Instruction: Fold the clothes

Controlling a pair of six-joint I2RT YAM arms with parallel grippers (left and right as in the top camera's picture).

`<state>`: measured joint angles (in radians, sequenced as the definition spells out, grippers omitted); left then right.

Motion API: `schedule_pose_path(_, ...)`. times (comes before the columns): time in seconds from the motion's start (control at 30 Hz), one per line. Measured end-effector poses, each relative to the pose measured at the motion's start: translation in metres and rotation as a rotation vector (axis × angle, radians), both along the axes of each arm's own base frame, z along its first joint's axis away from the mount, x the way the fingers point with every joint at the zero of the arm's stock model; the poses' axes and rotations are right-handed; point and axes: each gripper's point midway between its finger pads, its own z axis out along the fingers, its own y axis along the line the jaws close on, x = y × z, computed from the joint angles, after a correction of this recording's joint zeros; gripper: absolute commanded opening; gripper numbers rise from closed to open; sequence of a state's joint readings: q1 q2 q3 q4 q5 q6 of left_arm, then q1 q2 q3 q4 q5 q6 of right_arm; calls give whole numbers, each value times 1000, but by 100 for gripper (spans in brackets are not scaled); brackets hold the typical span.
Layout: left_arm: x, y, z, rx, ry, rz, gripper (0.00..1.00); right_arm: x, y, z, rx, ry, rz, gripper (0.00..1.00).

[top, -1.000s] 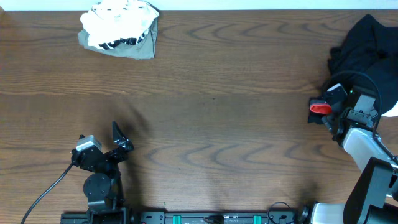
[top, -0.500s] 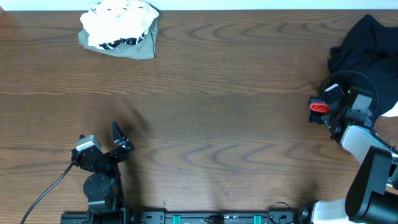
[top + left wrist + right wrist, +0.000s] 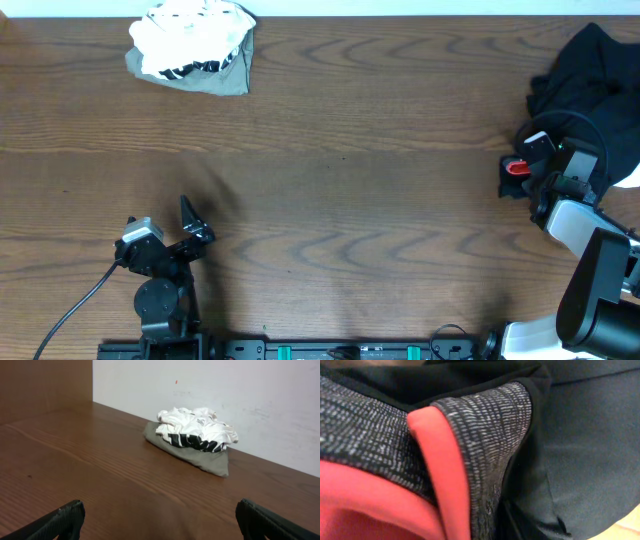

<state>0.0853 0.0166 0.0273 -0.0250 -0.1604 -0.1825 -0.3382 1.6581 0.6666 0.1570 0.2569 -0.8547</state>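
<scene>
On the wooden table point(image 3: 350, 150) lay two separate heaps of clothing, well apart. One sat at the far left corner: a crumpled white piece with black markings point(image 3: 195, 40) resting on a flat grey-green piece point(image 3: 200, 457). In the left wrist view the markings read as dark bands, too small to make out as lettering. The second heap, a black garment point(image 3: 590, 80), was bunched at the far right edge.

Two arms were in view, one per side. The left gripper point(image 3: 192, 224) hung over bare wood near the front edge, far from both heaps. Its two fingers point(image 3: 65, 519) were spread wide at the lower corners of its own camera view, with nothing between them.

The right gripper point(image 3: 522, 158) lay against the near edge of the black garment, with a red patch point(image 3: 515, 167) beside it. Its wrist camera was filled by cloth: black fabric, one fold of grey-speckled weave point(image 3: 485, 445) and a red band point(image 3: 440, 465) along it. Whether its jaws were closed on any of this could not be told.
</scene>
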Motion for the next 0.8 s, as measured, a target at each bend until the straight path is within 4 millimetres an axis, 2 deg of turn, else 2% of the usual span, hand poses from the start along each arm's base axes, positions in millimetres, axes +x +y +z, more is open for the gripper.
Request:
schedule_pose_path(0.13, 0, 0, 0, 0, 0, 0, 98, 1, 0, 2, 27, -33, -41, 1)
schedule_pose_path(0.27, 0, 0, 0, 0, 0, 0, 98, 2, -2, 13, 35, -78, -76, 1)
schedule_pose_path(0.5, 0, 0, 0, 0, 0, 0, 98, 8, -5, 67, 5, -238, -135, 1)
schedule_pose_path(0.63, 0, 0, 0, 0, 0, 0, 98, 15, 10, 97, -6, -321, -108, 1)
schedule_pose_path(0.8, 0, 0, 0, 0, 0, 0, 98, 18, 24, 113, 24, -383, -100, 15)
